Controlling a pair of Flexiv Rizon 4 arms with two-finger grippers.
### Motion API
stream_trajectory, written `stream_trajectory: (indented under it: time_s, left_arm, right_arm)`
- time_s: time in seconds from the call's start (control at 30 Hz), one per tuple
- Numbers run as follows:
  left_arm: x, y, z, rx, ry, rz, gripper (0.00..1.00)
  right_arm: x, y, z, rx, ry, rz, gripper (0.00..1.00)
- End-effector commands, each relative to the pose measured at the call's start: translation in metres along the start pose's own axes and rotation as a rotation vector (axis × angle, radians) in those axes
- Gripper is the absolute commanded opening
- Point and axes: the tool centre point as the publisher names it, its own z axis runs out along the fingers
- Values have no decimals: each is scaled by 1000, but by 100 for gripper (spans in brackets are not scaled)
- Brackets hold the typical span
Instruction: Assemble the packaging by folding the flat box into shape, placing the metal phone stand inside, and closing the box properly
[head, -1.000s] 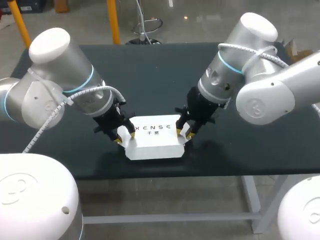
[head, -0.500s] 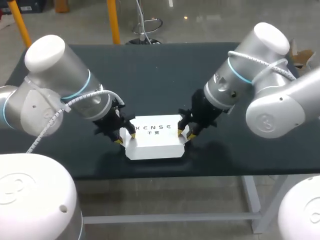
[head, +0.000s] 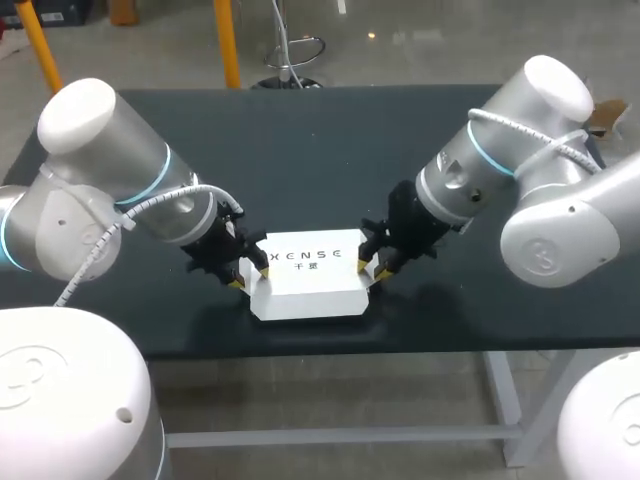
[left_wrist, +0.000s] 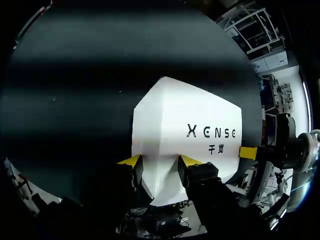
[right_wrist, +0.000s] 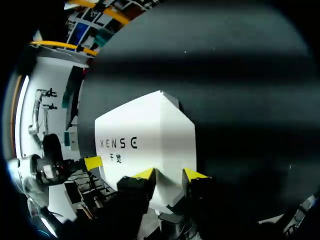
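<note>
Where the head view looks down on the dark table (head: 300, 140), the white box (head: 305, 285) lies folded and closed near the front edge, its lettered face upward. The left gripper (head: 251, 277) stands at the box's left end and the right gripper (head: 368, 268) at its right end, each with its yellow tips against the box.

In the left wrist view, the left gripper (left_wrist: 160, 161) has its fingers spread, and the end of the white box (left_wrist: 200, 115) fills the gap between them. The tips rest on that end rather than pinching it. A yellow tip of the right gripper (left_wrist: 247, 152) shows at the far end.

In the right wrist view, the right gripper (right_wrist: 169, 174) is likewise spread across the near end of the white box (right_wrist: 145, 130). A tip of the left gripper (right_wrist: 93, 162) shows beyond it.
</note>
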Motion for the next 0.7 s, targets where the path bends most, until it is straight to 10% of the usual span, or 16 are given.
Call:
stream_trajectory:
  time_s: [0.03, 0.7]
  left_arm:
    - [0, 1, 5, 2, -3, 0, 47]
    - [-1, 1, 5, 2, -3, 0, 43]
  right_arm:
    - [0, 1, 0, 6, 0, -1, 38]
    - [0, 0, 0, 4, 0, -2, 44]
